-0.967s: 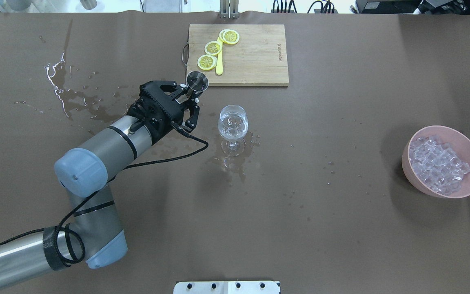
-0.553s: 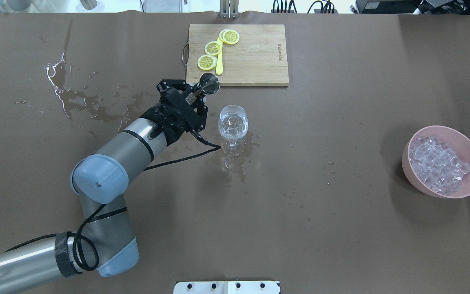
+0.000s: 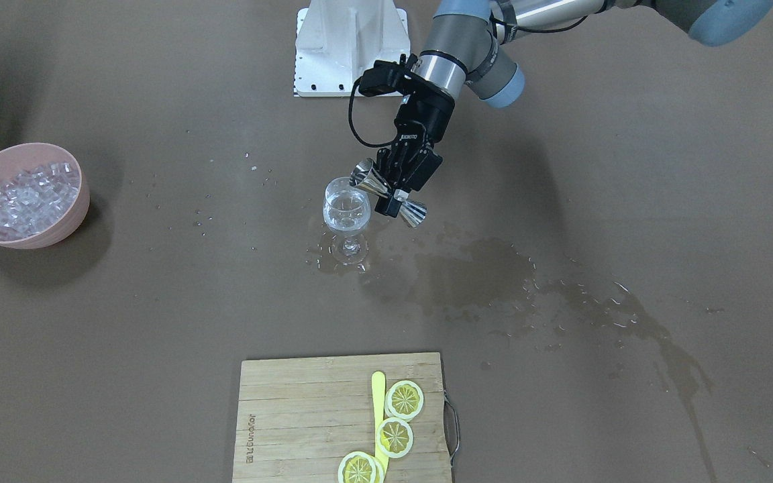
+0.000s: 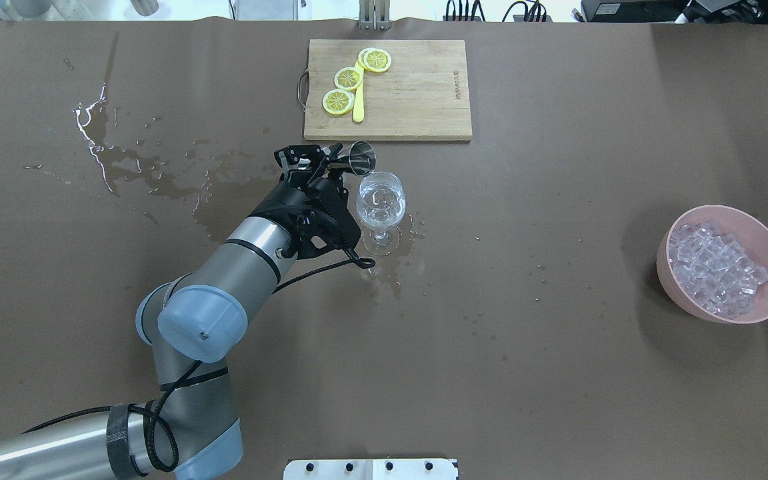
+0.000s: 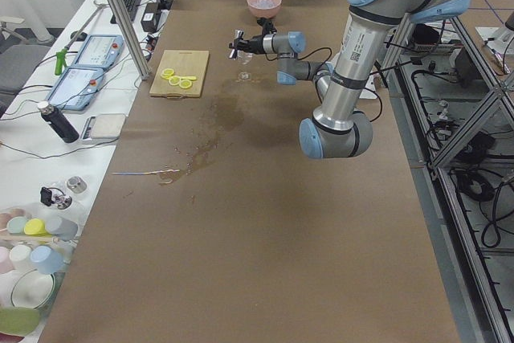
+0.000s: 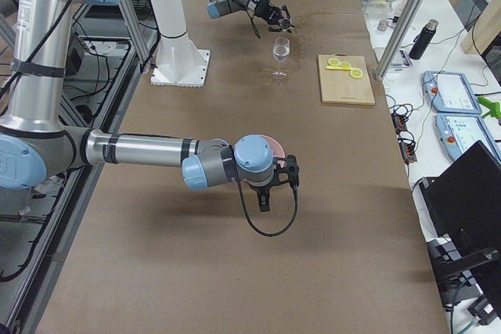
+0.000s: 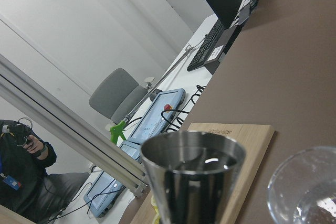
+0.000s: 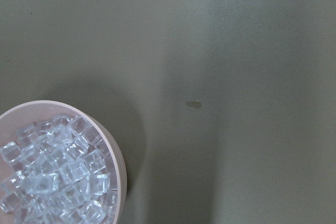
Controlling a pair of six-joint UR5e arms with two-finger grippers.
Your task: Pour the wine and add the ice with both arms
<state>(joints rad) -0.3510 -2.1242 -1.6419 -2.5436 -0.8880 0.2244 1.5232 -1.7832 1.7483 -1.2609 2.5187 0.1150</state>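
Note:
My left gripper [image 4: 332, 164] is shut on a steel jigger [image 4: 360, 159], tilted with its mouth at the rim of the wine glass [image 4: 380, 199]. In the front view the gripper [image 3: 396, 189] holds the jigger [image 3: 368, 177] sideways over the glass [image 3: 346, 209]. A little clear wine lies in the bowl of the glass. The left wrist view shows the jigger [image 7: 193, 176] next to the glass rim [image 7: 307, 184]. The ice [image 4: 714, 267] is heaped in a pink bowl [image 4: 719, 211] at the far right. My right gripper [image 6: 266, 197] hangs beside that bowl; it is open.
A wooden cutting board [image 4: 417, 100] with lemon slices [image 4: 348, 78] lies behind the glass. Wet stains [image 4: 157, 183] spread over the brown surface to the left and around the glass foot. The white pedestal [image 3: 349, 47] stands at the robot's side.
My left arm has moved slightly right with the jigger, closer to the glass, and has tipped the jigger toward the glass rim.

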